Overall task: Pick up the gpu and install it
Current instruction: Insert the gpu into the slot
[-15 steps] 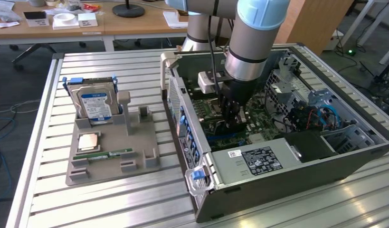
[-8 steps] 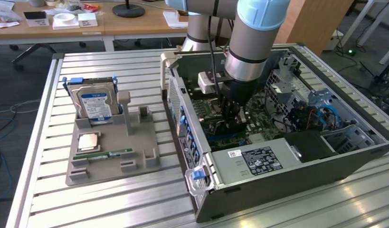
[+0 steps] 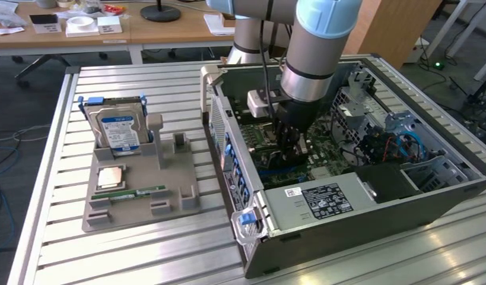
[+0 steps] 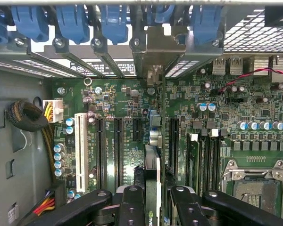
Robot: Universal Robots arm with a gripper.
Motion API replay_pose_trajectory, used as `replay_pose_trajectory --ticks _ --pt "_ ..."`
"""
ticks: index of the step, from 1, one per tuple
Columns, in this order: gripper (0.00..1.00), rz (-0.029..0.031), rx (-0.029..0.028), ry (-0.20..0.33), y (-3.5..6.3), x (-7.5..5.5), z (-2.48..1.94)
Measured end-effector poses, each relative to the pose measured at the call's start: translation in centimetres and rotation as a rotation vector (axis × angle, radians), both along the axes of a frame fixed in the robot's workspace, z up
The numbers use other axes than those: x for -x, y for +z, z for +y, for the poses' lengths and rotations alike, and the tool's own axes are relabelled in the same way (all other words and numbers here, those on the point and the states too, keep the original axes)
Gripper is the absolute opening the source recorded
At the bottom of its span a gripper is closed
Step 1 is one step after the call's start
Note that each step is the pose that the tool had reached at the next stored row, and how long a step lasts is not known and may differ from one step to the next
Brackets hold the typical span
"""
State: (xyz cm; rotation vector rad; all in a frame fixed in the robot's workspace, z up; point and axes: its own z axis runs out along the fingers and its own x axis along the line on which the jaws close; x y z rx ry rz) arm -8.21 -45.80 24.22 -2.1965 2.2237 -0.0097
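**Card held edge-on over the motherboard, bracket at the rear slots**

The black two-fingered gripper (image 4: 153, 202) is closed narrowly on the gpu (image 4: 152, 174), a thin green circuit card with a dark face, seen edge-on between the fingers (image 4: 130, 207). Its silver metal end bracket (image 4: 153, 52) stands at the case's rear wall, among the blue plastic slot latches (image 4: 114, 21). The card runs along the green motherboard (image 4: 127, 117), in line with the black expansion slots (image 4: 118, 136). The pick-up looks done, and the card appears to be at or very close to its slot. Whether its edge is seated in the connector I cannot tell, since the card's own body hides the contact line.

In the exterior view the grey robot arm (image 3: 310, 65) reaches straight down into the open dark-grey computer case (image 3: 369, 219), with the gripper deep among the boards.

Around the motherboard: a white slot (image 4: 79, 150) beside the black ones, a bundle of black sleeved cables (image 4: 26, 117) at the case side, and the empty silver processor socket (image 4: 252, 186) on the far side of the card. Outside the case, a grey plastic parts stand (image 3: 140, 190) holds a silver hard drive with a blue-white label (image 3: 120, 130) and a narrow green memory stick (image 3: 128, 193). Neighbouring latches and slot covers crowd the bracket closely.
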Motion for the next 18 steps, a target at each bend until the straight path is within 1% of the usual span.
replay_pose_trajectory --ticks 18 --pt "0.26 0.0001 -0.0002 0.0 -0.12 0.02 0.0"
